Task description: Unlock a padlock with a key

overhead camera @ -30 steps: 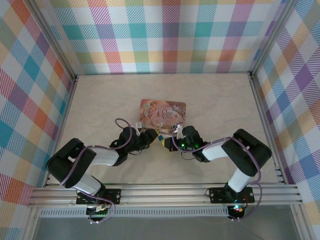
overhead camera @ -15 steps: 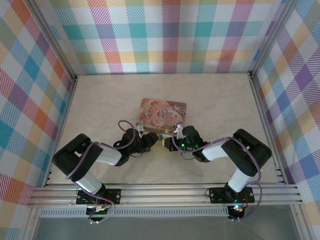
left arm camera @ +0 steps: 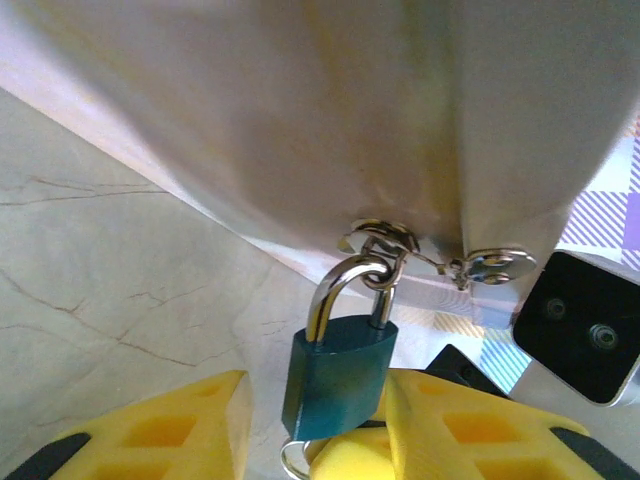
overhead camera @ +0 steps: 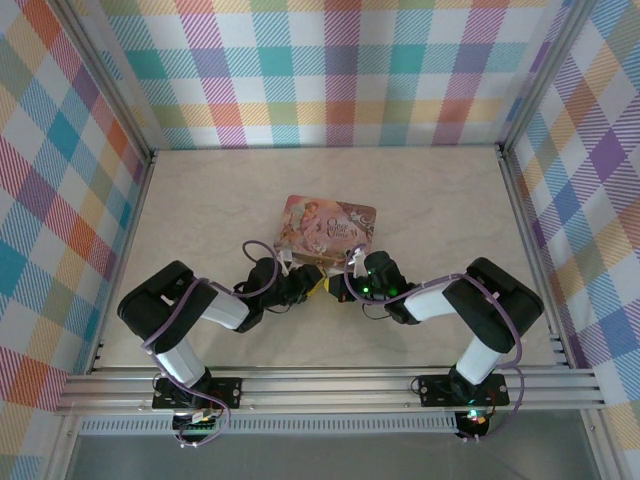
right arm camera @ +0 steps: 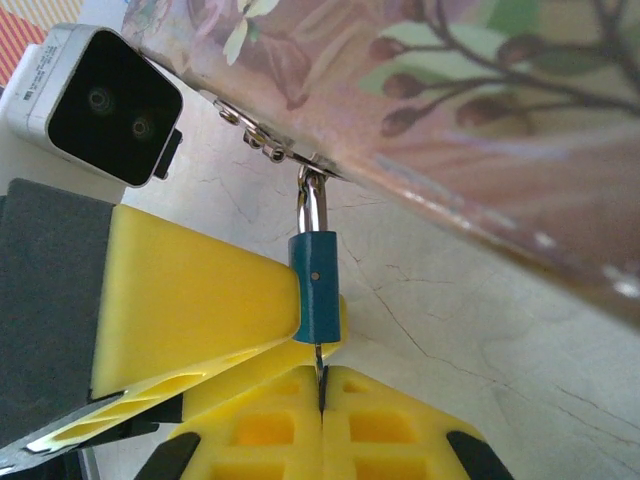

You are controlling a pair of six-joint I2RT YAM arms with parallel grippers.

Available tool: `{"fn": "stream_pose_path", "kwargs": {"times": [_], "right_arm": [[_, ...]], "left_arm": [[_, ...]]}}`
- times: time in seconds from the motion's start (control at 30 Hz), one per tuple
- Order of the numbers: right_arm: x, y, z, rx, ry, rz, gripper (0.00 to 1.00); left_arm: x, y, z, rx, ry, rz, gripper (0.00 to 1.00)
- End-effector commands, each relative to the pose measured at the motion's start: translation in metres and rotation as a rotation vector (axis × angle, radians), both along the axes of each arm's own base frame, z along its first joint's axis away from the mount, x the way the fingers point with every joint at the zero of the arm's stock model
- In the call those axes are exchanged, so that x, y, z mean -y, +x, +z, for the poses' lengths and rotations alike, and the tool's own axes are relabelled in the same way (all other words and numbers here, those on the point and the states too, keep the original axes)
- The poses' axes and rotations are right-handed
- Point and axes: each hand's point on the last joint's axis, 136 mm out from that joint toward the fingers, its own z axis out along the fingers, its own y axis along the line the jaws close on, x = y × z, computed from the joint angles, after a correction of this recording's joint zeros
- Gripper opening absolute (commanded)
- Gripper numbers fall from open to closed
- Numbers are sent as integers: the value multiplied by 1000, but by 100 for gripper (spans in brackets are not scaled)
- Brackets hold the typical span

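Padlock (left arm camera: 338, 375) hung on pink tin (overhead camera: 327, 228), shackle shut, not unlocked yet. Key (right arm camera: 319, 362) clenched in right claw (right arm camera: 322, 400), set at keyhole. Left claw (left arm camera: 318, 405) held loose around padlock. Turn of key left to do.

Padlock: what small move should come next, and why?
Probably close the left gripper on the padlock to steady it. It hangs from the hasp of the tin between the open yellow fingers, a gap showing on one side. The right gripper is shut on the key at the padlock's underside; turning it would likely swing a loose lock.

One padlock (left arm camera: 338, 385), one key (right arm camera: 319, 385), one tin (overhead camera: 330, 225)
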Motion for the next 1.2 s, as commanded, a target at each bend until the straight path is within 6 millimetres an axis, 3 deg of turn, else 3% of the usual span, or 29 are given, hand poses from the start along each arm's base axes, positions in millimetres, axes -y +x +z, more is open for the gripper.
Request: {"fn": "stream_pose_path", "kwargs": {"times": [0.0, 0.2, 0.5, 0.9, 1.17], "right_arm": [[-8, -4, 10, -6, 39, 33, 0], [-8, -4, 13, -3, 47, 33, 0], [-8, -5, 14, -9, 53, 32, 0], [-8, -5, 17, -6, 62, 31, 0], [-2, -3, 19, 18, 43, 10, 19]], "left_arm": [[9, 10, 14, 41, -41, 16, 38], [6, 12, 11, 36, -34, 35, 33], [4, 16, 11, 44, -26, 59, 33], [3, 17, 15, 62, -22, 63, 15], [4, 18, 22, 70, -20, 62, 8]]}}
